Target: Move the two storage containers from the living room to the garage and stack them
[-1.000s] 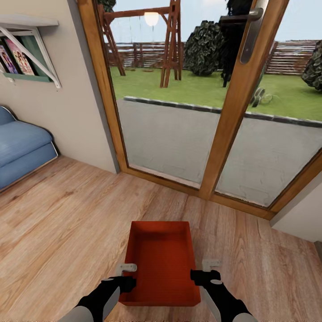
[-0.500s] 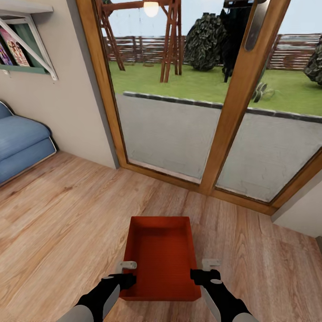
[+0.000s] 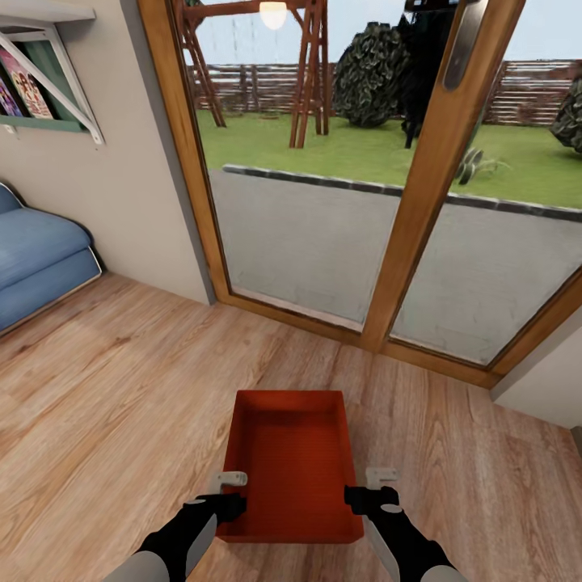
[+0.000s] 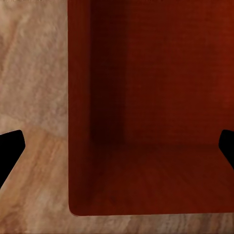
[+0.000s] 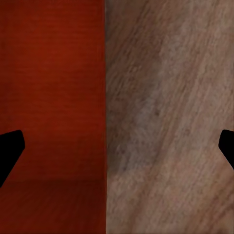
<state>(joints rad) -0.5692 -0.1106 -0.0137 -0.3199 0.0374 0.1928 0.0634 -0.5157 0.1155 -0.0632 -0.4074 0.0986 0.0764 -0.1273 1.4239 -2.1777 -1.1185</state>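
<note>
Orange-red shallow rectangular plastic bin (image 3: 293, 465) sits between left gripper (image 3: 229, 495) and right gripper (image 3: 370, 491), both spread wide astride its side walls (long axis toward wood-framed glass doors (image 3: 404, 202)).

The orange-red bin (image 3: 291, 465) looks like matt plastic with a finely ribbed bottom; the floor (image 3: 121, 388) is light wood plank with visible grain, faintly satin; the door frame (image 3: 420, 178) is smooth varnished wood around clear glass; the sofa (image 3: 32, 259) is soft blue cloth; the wall (image 3: 121, 202) is plain matt paint.
</note>
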